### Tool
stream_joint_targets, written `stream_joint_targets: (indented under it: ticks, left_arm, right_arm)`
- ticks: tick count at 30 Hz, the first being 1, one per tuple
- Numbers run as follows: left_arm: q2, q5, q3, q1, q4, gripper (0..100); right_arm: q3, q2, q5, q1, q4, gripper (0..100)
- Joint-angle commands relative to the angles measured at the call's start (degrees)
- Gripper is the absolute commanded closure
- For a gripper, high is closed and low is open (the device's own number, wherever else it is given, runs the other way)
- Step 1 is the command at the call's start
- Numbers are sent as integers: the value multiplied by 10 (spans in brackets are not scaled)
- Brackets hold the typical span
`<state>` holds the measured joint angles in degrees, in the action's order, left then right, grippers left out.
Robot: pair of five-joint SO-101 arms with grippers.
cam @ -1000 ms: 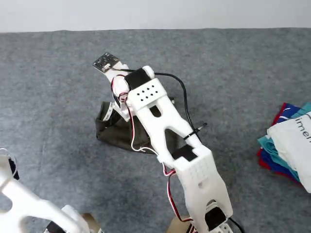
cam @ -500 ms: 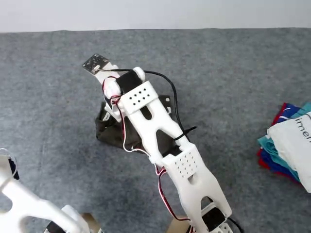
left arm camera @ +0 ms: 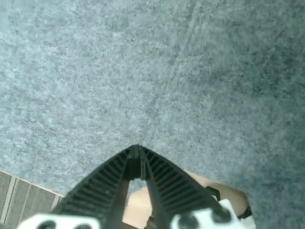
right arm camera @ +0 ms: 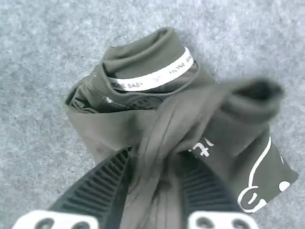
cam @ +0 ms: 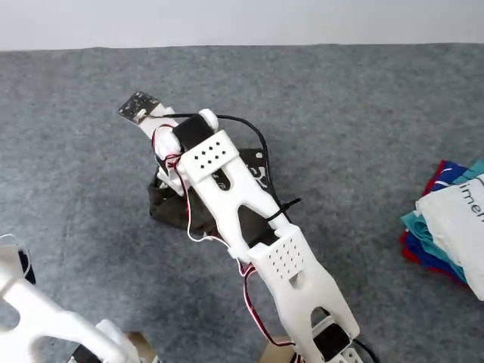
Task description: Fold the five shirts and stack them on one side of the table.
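Shirt (right arm camera: 125, 114) gripped by right end effector (right arm camera: 155, 160) (open felt (cam: 363, 113) all round) | left end effector (left arm camera: 138, 150) clenched at table edge (left arm camera: 28, 183)

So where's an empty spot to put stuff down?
There's bare grey table between the dark shirt and the stack of shirts, and along the far edge too. It's crowded in the middle, where the right gripper holds the dark shirt.
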<state>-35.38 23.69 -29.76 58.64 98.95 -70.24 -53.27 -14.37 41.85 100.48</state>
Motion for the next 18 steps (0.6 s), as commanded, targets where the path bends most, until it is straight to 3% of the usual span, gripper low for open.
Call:
stream_joint_targets:
  ticks: [1, 8, 13, 18]
  left_arm:
    - [-14, 6, 1, -4, 11, 995]
    - [-15, 6, 2, -4, 10, 995]
    - [-15, 6, 2, -4, 10, 995]
    - [-15, 6, 2, -4, 10, 995]
  right_arm:
    - [-33, 36, -8, 11, 22, 755]
    - [-32, 95, -11, 22, 22, 749]
    - [-2, 116, -11, -18, 24, 757]
    - [85, 115, -45, -66, 24, 909]
